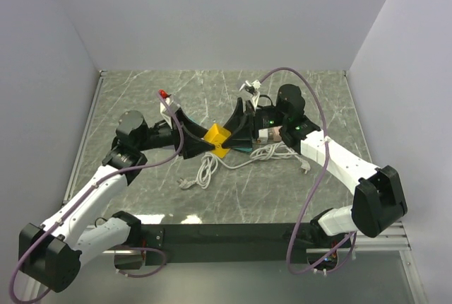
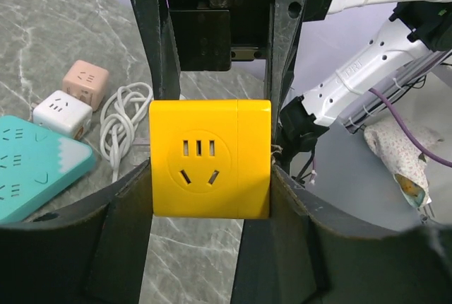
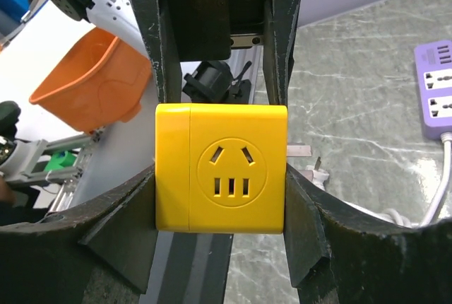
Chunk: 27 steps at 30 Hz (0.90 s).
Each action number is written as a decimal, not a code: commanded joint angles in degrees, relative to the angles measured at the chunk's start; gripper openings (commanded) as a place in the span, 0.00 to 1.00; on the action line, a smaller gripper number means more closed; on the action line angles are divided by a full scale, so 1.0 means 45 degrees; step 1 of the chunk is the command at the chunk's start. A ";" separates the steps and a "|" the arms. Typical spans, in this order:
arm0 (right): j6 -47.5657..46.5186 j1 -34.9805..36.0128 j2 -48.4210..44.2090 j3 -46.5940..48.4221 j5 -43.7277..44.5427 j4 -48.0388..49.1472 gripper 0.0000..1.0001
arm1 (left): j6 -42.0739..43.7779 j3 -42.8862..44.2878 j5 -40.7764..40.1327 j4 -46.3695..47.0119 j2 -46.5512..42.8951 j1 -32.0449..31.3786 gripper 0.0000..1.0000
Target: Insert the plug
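A yellow cube socket is held above the table's middle, between both grippers. My left gripper is shut on it from the left. In the left wrist view the cube sits clamped between the fingers, one outlet face towards the camera. My right gripper is shut on the same cube from the right, and the cube fills the gap between its fingers. Metal prongs stick out from behind the cube's right side. A white cable with a plug lies on the table below.
A teal power strip, a pink cube socket, a white cube socket and a coiled white cable lie behind the yellow cube. A purple power strip lies to the side. An orange bin stands off the table.
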 commanded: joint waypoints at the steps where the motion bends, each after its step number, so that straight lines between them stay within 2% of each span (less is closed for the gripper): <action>1: -0.0489 0.0082 -0.0198 0.0304 0.0307 -0.0086 0.16 | 0.0292 0.0589 -0.0117 0.0124 0.0316 -0.0242 0.15; 2: -0.0646 0.0082 -0.0217 0.0343 0.0637 -0.0281 0.22 | 0.0292 0.0647 -0.0194 0.0027 0.0355 -0.0242 0.02; 4: -0.1270 0.0062 -0.0450 0.0383 0.1165 -0.0965 0.33 | 0.0214 0.0667 -0.0389 -0.0013 0.0453 -0.0261 0.00; 5: -0.1543 0.0004 -0.0567 0.0402 0.1980 -0.1276 0.48 | 0.0098 0.0667 -0.0564 -0.0013 0.0434 -0.0261 0.00; 7: -0.2227 -0.0074 -0.1074 0.0266 0.2998 -0.1942 0.61 | -0.0098 0.0667 -0.0761 0.0065 0.0473 -0.0261 0.00; 8: -0.2326 -0.0094 -0.1328 0.0111 0.3429 -0.1944 0.97 | -0.0176 0.0687 -0.0800 0.0085 0.0473 -0.0261 0.00; 9: -0.2636 -0.0113 -0.1891 -0.0161 0.4458 -0.1982 0.97 | -0.0370 0.0687 -0.0975 0.0123 0.0531 -0.0261 0.00; 14: -0.3478 -0.0133 -0.4041 -0.1431 0.6750 -0.1691 0.98 | -0.0585 0.0843 -0.1601 -0.0112 0.0941 -0.0261 0.00; 18: -0.5116 0.0665 -0.5876 -0.2350 0.8760 -0.2213 0.98 | -0.1055 0.0999 -0.1757 0.0066 0.1293 -0.0242 0.00; 19: -0.5352 0.1518 -0.6074 -0.2429 1.0061 -0.2391 0.98 | -0.1133 0.1193 -0.1777 0.0007 0.1525 -0.0242 0.00; 20: -0.6166 0.1894 -0.6192 -0.2507 1.0634 -0.2509 0.98 | -0.1192 0.1292 -0.1700 -0.0129 0.1644 -0.0242 0.00; 22: -0.6466 0.2578 -0.6233 -0.2625 1.1302 -0.2685 0.98 | -0.1348 0.1351 -0.1466 -0.0014 0.1839 -0.0261 0.00; 27: -0.7384 0.3654 -0.5298 -0.2333 1.4054 -0.3114 0.98 | -0.1505 0.1312 -0.1484 -0.0051 0.1801 -0.0242 0.00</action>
